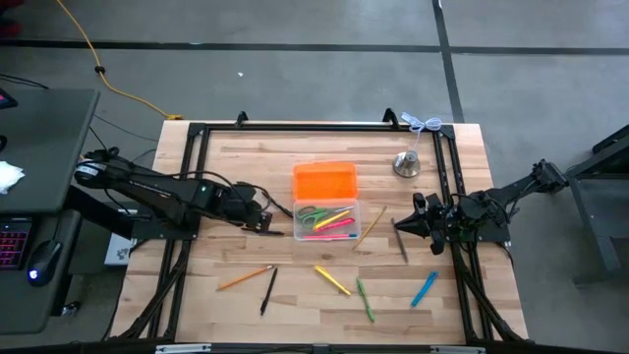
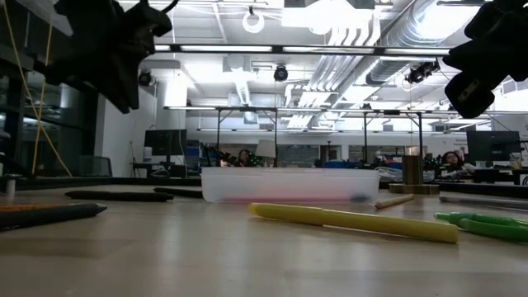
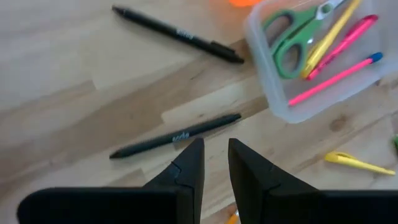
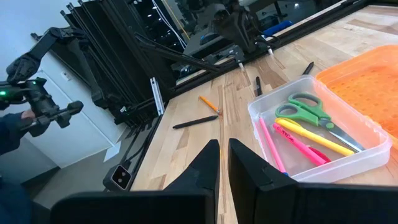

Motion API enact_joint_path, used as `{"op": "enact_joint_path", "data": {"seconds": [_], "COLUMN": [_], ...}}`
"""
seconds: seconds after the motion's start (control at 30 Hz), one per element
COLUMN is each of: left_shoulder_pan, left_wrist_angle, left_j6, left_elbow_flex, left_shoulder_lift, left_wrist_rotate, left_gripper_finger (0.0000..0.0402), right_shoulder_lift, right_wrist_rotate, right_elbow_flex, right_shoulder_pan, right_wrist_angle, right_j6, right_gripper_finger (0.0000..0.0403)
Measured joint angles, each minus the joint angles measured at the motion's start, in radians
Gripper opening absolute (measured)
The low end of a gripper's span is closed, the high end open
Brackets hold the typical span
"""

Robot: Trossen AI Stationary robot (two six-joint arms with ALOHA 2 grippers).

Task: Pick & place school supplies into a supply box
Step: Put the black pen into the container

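Supplies are only partly packed so far. The supply box (image 1: 329, 222) sits mid-tabletop (image 1: 246, 172) with its orange lid (image 1: 324, 181) flipped open on the far side, and inside you can see the green-handled scissors (image 3: 292, 38), a yellow marker (image 4: 312, 137) and two pink pens (image 3: 336, 78).

Left hand (image 3: 214, 163) is hovering just off the box's left end, fingers a little apart with nothing between them. Right under it in the left wrist view there's a black pen (image 3: 176, 135) lying flat on the wood, and a second black pen (image 3: 177, 33) a bit farther off, neither one touched.

Right hand (image 4: 222, 165) is parked over on the right side of the tabletop, well apart from the box, fingers pressed together and empty.

Loose stuff along the near half of the tabletop: an orange pencil (image 1: 245, 278), a black marker (image 1: 268, 290), a yellow pen (image 1: 332, 279), a green pen (image 1: 365, 300) and a blue pen (image 1: 424, 288). There's also a plain wood-coloured pencil (image 1: 371, 225) lying just beside the box's right end, tilted. Silver bell (image 1: 407, 163) sits toward the far right corner.
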Motion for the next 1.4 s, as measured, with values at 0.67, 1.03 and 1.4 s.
{"op": "enact_joint_path", "data": {"seconds": [0.67, 1.03, 1.4], "left_shoulder_pan": [0.002, 0.003, 0.003], "left_wrist_angle": [0.003, 0.018, 0.06], "left_j6": [0.154, 0.461, 0.703], "left_elbow_flex": [-0.043, -0.043, -0.042], "left_shoulder_lift": [0.0, 0.035, 0.091], "left_wrist_rotate": [0.115, 0.146, 0.168], "left_gripper_finger": [0.0104, 0.0104, 0.0104], "right_shoulder_lift": [0.0, 0.0, 0.0], "right_wrist_rotate": [0.0, 0.043, 0.045], "right_elbow_flex": [0.0, 0.0, 0.0], "right_shoulder_pan": [0.0, 0.0, 0.0], "right_wrist_angle": [0.0, 0.0, 0.0], "right_j6": [0.0, 0.0, 0.0], "right_gripper_finger": [0.0012, 0.0012, 0.0012]}}
